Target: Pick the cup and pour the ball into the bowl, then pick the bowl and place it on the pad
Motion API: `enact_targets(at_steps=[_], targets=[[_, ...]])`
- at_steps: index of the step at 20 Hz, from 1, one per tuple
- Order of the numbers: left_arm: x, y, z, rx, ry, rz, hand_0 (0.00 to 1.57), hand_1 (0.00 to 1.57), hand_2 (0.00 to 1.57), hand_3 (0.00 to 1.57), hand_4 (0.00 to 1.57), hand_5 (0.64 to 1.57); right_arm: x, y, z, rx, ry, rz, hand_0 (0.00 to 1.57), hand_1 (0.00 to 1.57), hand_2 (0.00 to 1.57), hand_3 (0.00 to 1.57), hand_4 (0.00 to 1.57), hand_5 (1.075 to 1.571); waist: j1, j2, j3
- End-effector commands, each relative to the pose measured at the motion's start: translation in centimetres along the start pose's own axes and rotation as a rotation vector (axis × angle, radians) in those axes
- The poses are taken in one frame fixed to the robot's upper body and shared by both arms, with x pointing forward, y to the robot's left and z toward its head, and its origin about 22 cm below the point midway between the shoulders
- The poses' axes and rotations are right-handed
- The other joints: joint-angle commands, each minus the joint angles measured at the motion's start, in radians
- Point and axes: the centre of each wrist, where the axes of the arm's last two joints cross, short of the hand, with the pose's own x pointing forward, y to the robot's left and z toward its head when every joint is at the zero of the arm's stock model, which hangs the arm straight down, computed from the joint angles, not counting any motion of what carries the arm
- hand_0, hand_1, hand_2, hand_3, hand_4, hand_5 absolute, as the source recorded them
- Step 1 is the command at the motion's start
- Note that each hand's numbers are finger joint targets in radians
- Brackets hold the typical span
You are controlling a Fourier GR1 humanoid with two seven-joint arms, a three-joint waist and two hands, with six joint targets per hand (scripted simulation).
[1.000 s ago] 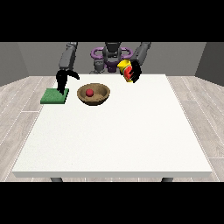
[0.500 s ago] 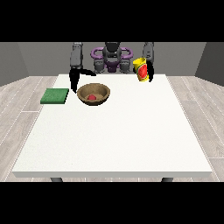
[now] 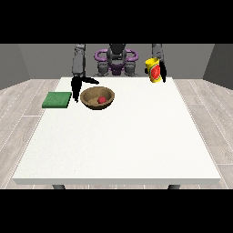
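Front view: a yellow cylindrical cup with a red mark on its side (image 3: 153, 71) is held above the far right part of the table, roughly upright, by the black hand at the view's right (image 3: 162, 71), whose fingers are wrapped round its right side. A small red ball (image 3: 102, 98) is seen lying inside a shallow brown wooden bowl (image 3: 97, 97), which rests on the table left of centre. Just left of the bowl, the black hand at the view's left (image 3: 78, 84) is hung from a grey arm, with its fingers spread and extended, some pointing down and some reaching toward the bowl's rim; contact cannot be told. A flat green square pad (image 3: 57, 99) is laid near the table's left edge, beside that hand. All is borne by a large white table (image 3: 118, 141), set on a pale wood-plank floor (image 3: 207, 123) before grey walls (image 3: 18, 63).
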Motion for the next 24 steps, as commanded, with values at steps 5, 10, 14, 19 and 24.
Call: enact_targets(at_steps=[5, 10, 14, 19, 24], targets=[[1.6, 0.8, -1.2, 0.017, -0.091, -0.019, 0.0, 0.0, 0.0, 0.0, 0.91, 1.447, -2.5, 0.0, 0.8, -0.015, -0.066, -0.043, 0.0, 0.0, 0.0, 0.0, 0.0, 1.566, 0.03, 0.095, 0.0007], [1.5, 2.7, -1.4, 0.011, -0.139, -0.023, 0.0, 0.0, 0.0, 0.0, 0.9, 1.442, -4.0, -0.7, 1.9, -0.194, 0.095, -0.039, 1.4, 1.4, 1.57, 0.34, 0.44, 1.432, 0.063, 0.138, 0.0004], [0.0, 2.3, 0.1, -0.009, -0.11, -0.017, 0.0, 0.0, 0.0, 0.0, 0.89, 1.44, -4.4, -0.4, 2.4, -0.216, 0.144, 0.07, 1.57, 1.57, 1.57, 0.73, 0.89, 1.453, 0.065, 0.122, -0.0012], [-1.0, 4.8, -0.8, 0.028, -0.034, -0.03, 0.0, 0.0, 0.0, 0.0, 0.9, 1.433, -3.2, 2.2, 1.2, -0.2, 0.178, 0.164, 1.57, 1.57, 1.57, 0.55, 0.88, 1.467, 0.006, 0.036, -0.0012], [-5.0, 5.3, 3.4, 0.014, 0.089, -0.027, 0.0, 0.0, 0.0, 0.0, 0.92, 1.427, 1.7, 2.6, -2.4, -0.181, 0.265, 0.256, 1.57, 1.57, 1.57, 0.72, 0.84, 1.504, -0.042, -0.076, -0.0012]])
